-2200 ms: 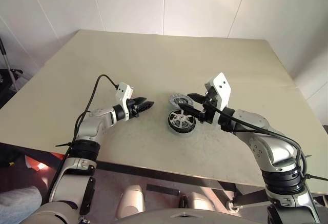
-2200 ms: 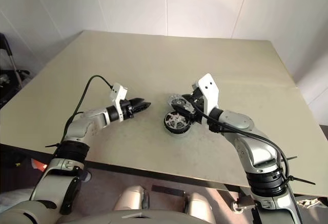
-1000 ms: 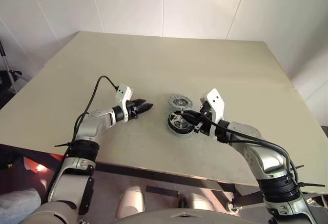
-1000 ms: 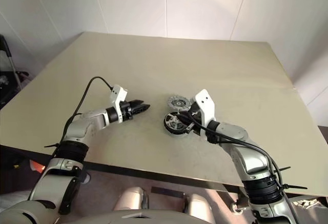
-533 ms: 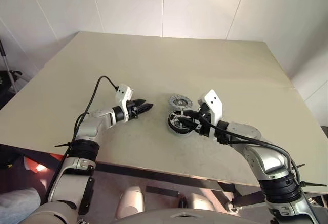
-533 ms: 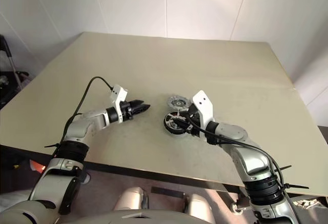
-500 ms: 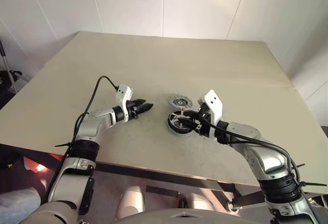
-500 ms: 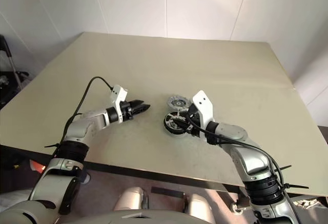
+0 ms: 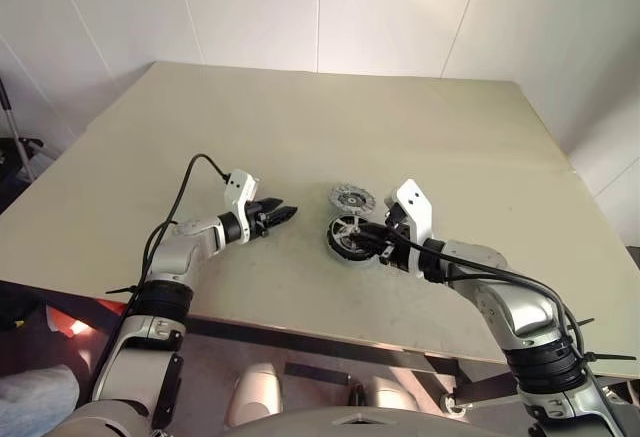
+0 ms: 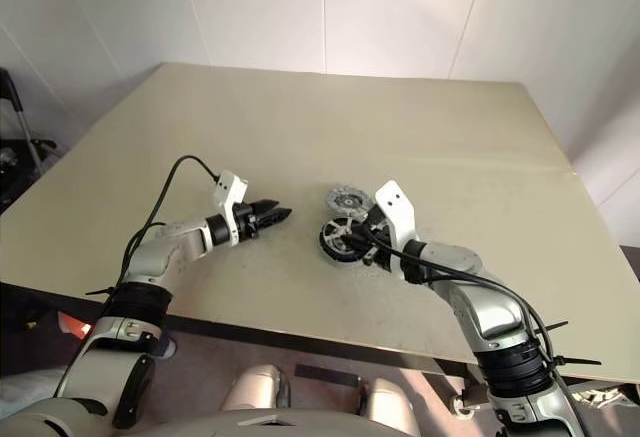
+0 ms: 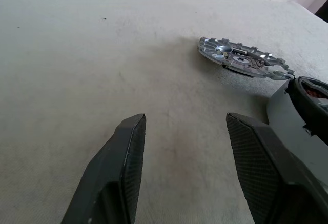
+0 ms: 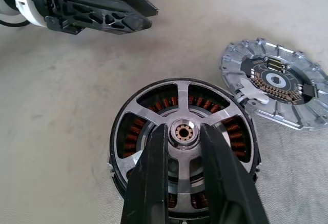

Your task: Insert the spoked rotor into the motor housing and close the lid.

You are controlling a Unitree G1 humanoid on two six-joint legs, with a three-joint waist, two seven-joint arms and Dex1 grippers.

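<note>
The motor housing [image 12: 123,131] lies on the table, copper windings showing under the spoked rotor [image 12: 225,114], which sits flat inside it. My right gripper [image 12: 183,129] reaches over the rotor with its fingers drawn close on either side of the small hub. The lid [image 12: 287,88], a grey ribbed disc with a dark centre, is held up off the table just beyond the housing [image 9: 342,247], joined to it at the rim. My left gripper [image 9: 278,214] hovers to the left of both parts, open and holding nothing. Its wrist view shows the lid [image 11: 241,60] ahead and bare table between its fingers [image 11: 128,147].
The beige table [image 9: 300,127] stretches wide behind and to both sides of the parts. Its front edge [image 9: 300,332] runs just below the arms. A dark stand [image 9: 15,147] is off the table at the far left.
My right gripper came down from beside the lid to the rotor in the housing about two seconds back, and has hardly shifted since. The left arm has stayed put.
</note>
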